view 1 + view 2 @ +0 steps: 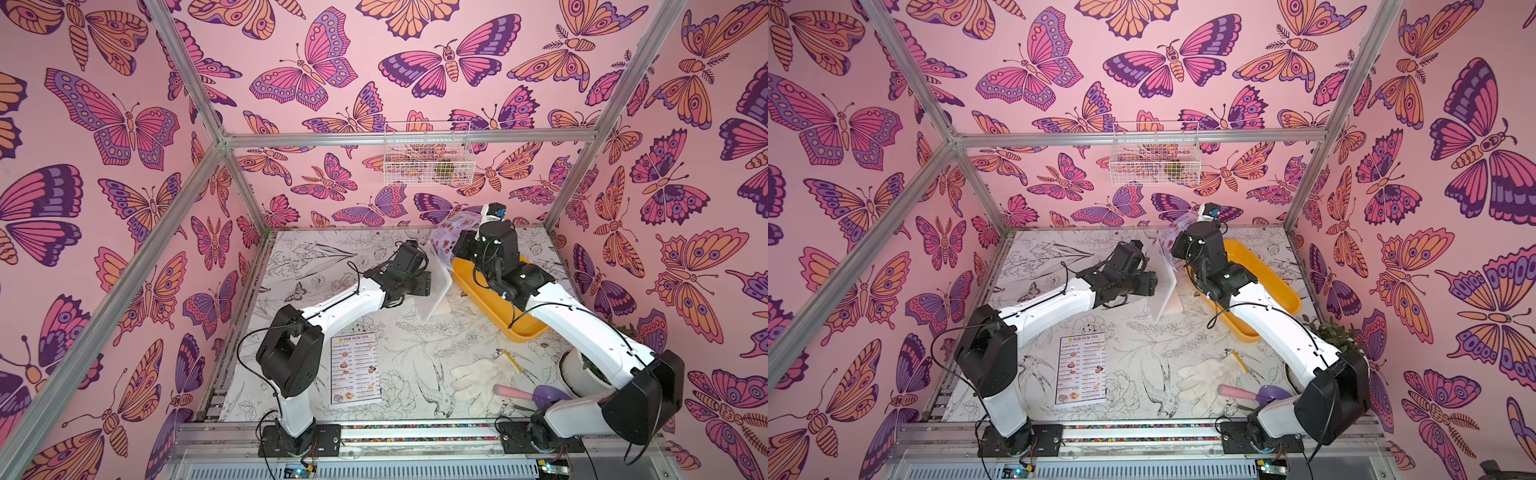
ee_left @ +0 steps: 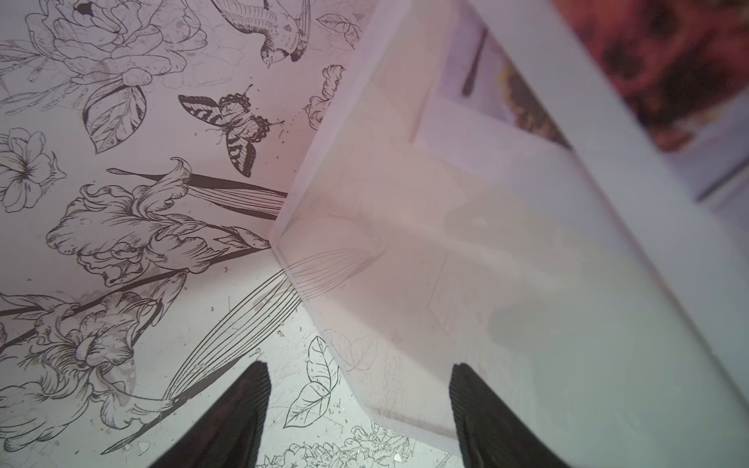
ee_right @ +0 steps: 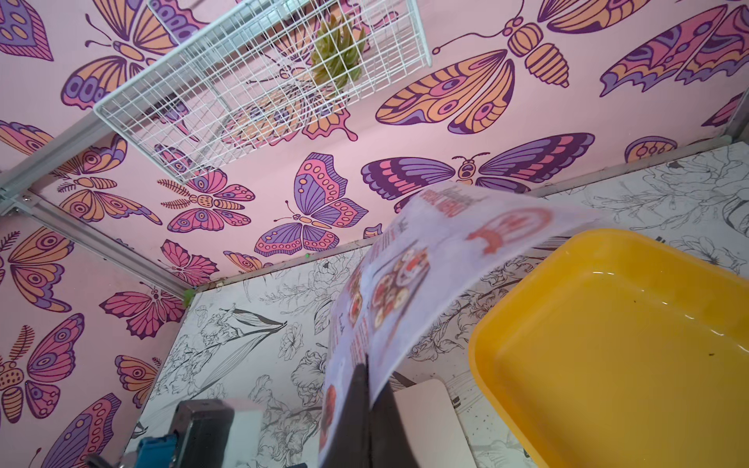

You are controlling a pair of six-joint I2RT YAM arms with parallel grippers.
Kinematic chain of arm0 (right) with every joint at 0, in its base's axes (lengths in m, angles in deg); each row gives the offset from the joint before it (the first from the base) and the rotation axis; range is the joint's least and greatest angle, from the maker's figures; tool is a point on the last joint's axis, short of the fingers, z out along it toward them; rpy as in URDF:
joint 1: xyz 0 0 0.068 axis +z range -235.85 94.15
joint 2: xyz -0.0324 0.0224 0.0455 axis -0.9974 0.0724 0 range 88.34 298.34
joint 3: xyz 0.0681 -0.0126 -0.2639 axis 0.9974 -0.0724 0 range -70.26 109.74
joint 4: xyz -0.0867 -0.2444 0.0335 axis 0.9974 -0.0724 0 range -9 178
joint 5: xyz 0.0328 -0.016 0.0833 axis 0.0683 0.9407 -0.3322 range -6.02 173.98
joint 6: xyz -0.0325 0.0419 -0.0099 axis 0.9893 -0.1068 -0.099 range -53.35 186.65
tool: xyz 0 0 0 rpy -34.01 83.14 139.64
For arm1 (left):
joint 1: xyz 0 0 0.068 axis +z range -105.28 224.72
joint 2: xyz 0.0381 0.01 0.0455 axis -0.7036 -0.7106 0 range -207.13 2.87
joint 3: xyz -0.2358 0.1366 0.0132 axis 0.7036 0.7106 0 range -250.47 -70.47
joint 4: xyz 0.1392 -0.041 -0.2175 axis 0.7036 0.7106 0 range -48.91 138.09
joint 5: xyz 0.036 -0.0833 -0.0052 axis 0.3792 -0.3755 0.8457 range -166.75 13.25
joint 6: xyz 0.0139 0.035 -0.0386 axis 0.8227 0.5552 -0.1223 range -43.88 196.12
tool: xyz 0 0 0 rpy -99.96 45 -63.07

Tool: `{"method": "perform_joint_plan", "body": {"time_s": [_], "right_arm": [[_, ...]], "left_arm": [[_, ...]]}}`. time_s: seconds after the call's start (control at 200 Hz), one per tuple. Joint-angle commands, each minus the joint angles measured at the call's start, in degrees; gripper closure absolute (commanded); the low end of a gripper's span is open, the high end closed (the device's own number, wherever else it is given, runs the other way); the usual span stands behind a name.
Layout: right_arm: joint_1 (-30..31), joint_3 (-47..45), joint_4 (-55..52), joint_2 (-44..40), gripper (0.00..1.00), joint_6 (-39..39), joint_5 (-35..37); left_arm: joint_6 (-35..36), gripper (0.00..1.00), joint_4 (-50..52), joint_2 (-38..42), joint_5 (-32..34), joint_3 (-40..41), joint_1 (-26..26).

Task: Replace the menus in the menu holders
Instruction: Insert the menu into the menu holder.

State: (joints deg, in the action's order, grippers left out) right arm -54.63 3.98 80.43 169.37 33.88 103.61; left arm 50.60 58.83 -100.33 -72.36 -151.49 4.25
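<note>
Though limp, pale photo-printed menu (image 3: 409,283)

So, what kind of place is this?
Probably a robot test booth, not a real restaurant: butterfly walls on a bare metal frame, a left arm and a right arm bolted to a front rail, a menu on the table.

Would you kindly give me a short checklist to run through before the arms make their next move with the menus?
1. Right gripper shut on the special menu, sheet lifted off the table: ok.
2. Special menu fully clear of the stand: cannot tell.
3. Stand upright on the table: ok.
4. Left gripper open, close to the stand: ok.
5. Dim Sum Inn menu lying flat and uncovered on the table: ok.
</note>
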Motion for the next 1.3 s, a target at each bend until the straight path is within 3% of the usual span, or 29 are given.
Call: {"method": "perform_joint_plan", "body": {"time_s": [0.0,0.225,0.446,0.747,1.097,1.298], "right_arm": [[0.2,2.2,-0.9,0.4,0.98,1.6,2.7],[0.2,1.9,-2.3,-0.6,0.91,4.3,2.4],[0.3,0.8,-1.6,-1.0,0.96,9.3,-2.0],[0.2,-0.4,-1.1,-3.3,0.96,15.3,2.0],[0.3,-0.9,-3.8,-4.1,0.96,14.8,1.5],[1.0,-1.3,-2.4,-2.9,0.96,14.4,3.1]], "left_arm": [[1.1,0.25,-0.8,1.1,1.4,-0.6,0.9],[1.6,0.24,-2.8,-0.4,1.6,-2.3,2.4],[2.6,0.26,-4.1,-2.6,0.5,-4.6,3.4],[4.3,0.29,-4.0,-8.6,2.2,-10.0,4.2],[6.9,0.31,-3.5,-14.0,3.4,-16.6,4.7],[6.5,0.31,-3.2,-12.4,2.1,-15.0,4.7]]}}
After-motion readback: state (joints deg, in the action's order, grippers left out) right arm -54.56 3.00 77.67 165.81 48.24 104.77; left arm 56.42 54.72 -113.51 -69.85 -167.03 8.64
